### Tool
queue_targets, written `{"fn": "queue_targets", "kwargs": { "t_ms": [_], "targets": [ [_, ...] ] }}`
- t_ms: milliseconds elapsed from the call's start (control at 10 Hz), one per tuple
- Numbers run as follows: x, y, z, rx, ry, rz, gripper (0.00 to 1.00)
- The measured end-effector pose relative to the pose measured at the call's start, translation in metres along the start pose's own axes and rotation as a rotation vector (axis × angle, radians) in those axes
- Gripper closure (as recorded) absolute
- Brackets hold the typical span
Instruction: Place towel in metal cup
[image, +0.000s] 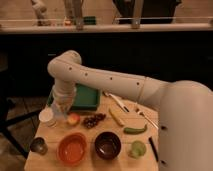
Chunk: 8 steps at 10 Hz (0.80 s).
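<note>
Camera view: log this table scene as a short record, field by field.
claw: shut, high over the table's left rear, by the green tray
towel: not clearly visible
metal cup: upright at front left corner, apart from the claw
white container: left of the claw
apple: right of the claw
bowls: orange bowl and dark bowl side by side in front
green tray: at the rear

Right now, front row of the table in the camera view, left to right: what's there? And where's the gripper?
Metal cup → orange bowl → dark bowl → green cup. The gripper hangs behind this row, over the table's left side by the white container, shut.
</note>
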Motion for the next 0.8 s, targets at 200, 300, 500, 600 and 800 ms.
{"fn": "queue_targets", "kwargs": {
  "t_ms": [200, 300, 500, 600, 800],
  "targets": [
    [0.018, -0.031, 0.007, -0.001, -0.03, -0.09, 1.0],
    [0.025, -0.049, 0.011, -0.002, -0.041, -0.136, 1.0],
    [0.024, -0.078, 0.019, 0.002, -0.035, -0.189, 1.0],
    [0.02, -0.091, 0.025, 0.0, -0.019, -0.195, 1.0],
    [0.018, -0.107, 0.041, -0.012, 0.022, -0.189, 1.0]
  ]
}}
